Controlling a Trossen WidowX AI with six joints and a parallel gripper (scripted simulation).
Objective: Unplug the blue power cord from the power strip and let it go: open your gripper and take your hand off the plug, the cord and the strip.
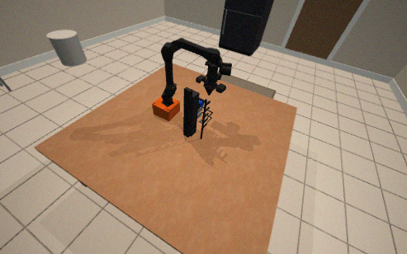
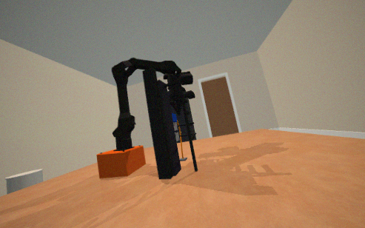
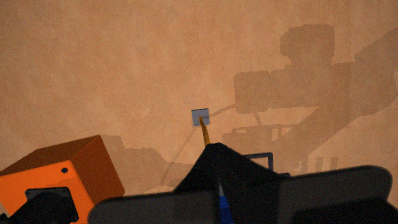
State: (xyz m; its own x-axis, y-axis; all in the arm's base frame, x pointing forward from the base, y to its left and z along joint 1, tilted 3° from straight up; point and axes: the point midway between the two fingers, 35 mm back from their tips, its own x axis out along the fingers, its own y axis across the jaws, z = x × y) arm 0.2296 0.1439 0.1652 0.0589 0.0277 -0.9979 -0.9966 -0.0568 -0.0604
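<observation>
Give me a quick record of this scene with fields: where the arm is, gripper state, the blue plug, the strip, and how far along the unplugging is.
arm: bent over the top of the upright power strip, base on the orange-brown mat
gripper: shut, fingers nearly together, above the plug
blue plug: beside the strip's upper half; whether it is still seated cannot be told
cord: orange length running down to a small grey block on the mat
progress: nothing gripped; release not yet relevant

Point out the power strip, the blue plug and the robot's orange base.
power strip [image 1: 190, 111]: top view, front face of the upright black bar
blue plug [image 1: 201, 102]: top view, its visible blue side
orange base [image 2: 121, 161]: exterior view, front face
</observation>
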